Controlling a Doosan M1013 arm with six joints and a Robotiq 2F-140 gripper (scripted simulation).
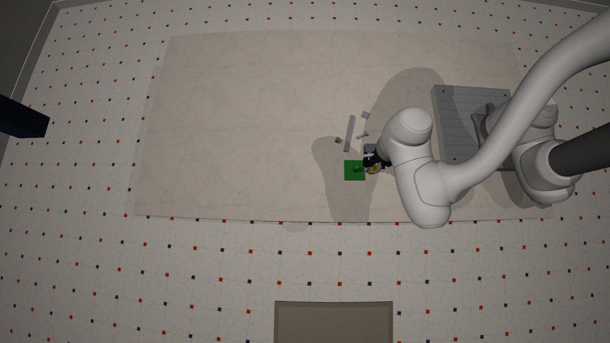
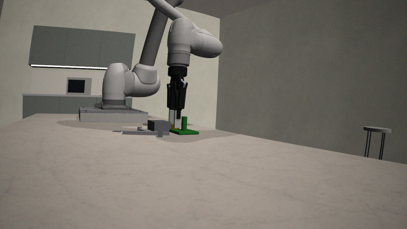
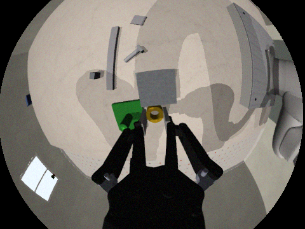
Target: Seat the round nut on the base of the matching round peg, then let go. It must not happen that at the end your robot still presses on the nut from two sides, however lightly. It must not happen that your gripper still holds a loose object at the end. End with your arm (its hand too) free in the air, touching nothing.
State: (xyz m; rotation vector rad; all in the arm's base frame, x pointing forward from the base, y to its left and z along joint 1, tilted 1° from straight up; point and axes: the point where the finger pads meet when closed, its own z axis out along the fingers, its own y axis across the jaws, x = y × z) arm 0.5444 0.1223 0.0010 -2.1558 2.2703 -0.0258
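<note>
The round nut [image 3: 154, 114], a small yellow ring, lies low on the table [image 1: 256, 127] between the two fingertips of the end effector [image 3: 155, 124]. The end effector has closed in on it from both sides and grips it, its fingers drawn fairly narrow around the ring. In the exterior view only a sliver of yellow shows beside the light finger pads [image 2: 172, 121], so whether the nut has left the table surface is hard to judge from there.

Just beside the nut, on the side away from the robot's mount, stands the round peg [image 2: 184, 123], green and upright, on its flat green square base [image 1: 350, 175]. The nut is off the base, close to its edge, and is not on the peg.

On the other side of the nut sits a grey block [image 3: 157, 86], almost touching the end effector in the wrist view. Further on lie a long grey bar [image 1: 349, 133], a small grey bolt-like piece [image 1: 361, 135], a small grey cube [image 1: 337, 139] and a small flat grey tile [image 1: 365, 114], all apart from one another.

All these things cluster near the middle of the table, out in front of the arm's grey base plate [image 1: 447, 106]. The white arm [image 1: 418, 170] reaches out over them, its wrist pointing straight down.
</note>
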